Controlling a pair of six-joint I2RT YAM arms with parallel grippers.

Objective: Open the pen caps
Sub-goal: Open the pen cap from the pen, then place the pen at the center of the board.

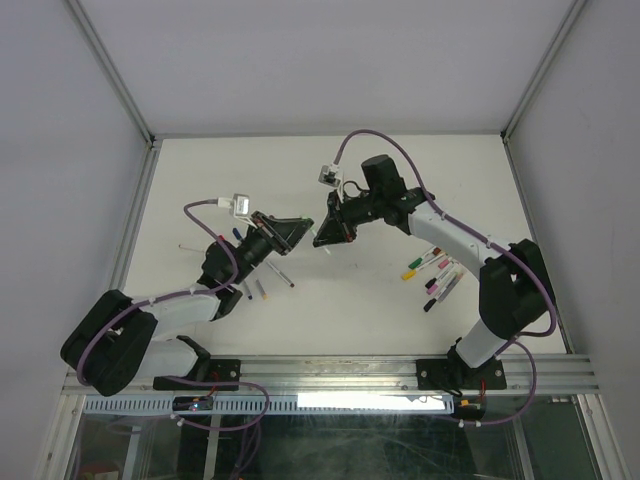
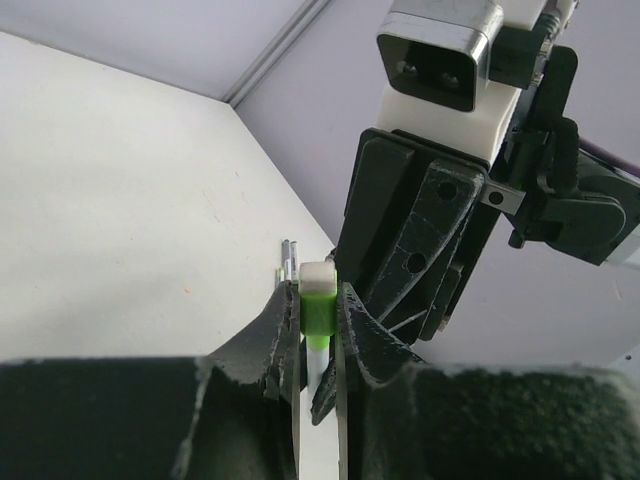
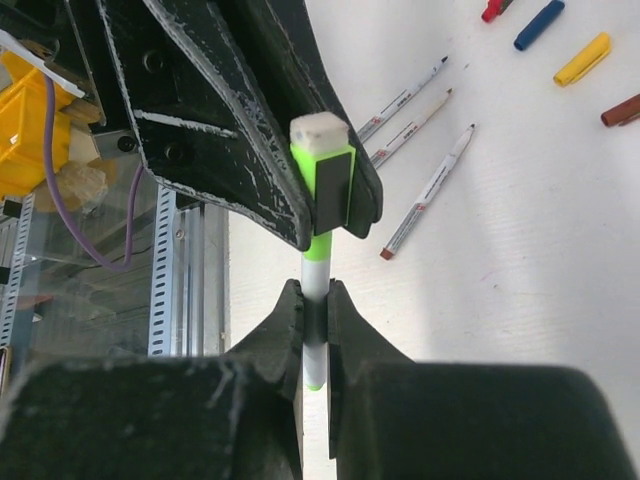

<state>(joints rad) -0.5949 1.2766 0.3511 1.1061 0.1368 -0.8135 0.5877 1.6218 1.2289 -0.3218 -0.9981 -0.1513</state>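
Above the table (image 1: 360, 310), left gripper (image 2: 318, 303) clamps the green cap (image 2: 318, 318) while right gripper (image 3: 315, 310) clamps the barrel (image 3: 316, 272); opposed grips should permit a straight separating pull.

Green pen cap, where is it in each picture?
Top external: tiny; look mid-picture, where the left gripper and right gripper meet.
Left wrist: green cap low centre, pinched between the left gripper's fingers.
Right wrist: centre, above the pen barrel that the right gripper clamps.
Shared landmark: the black left gripper, closed around the cap.
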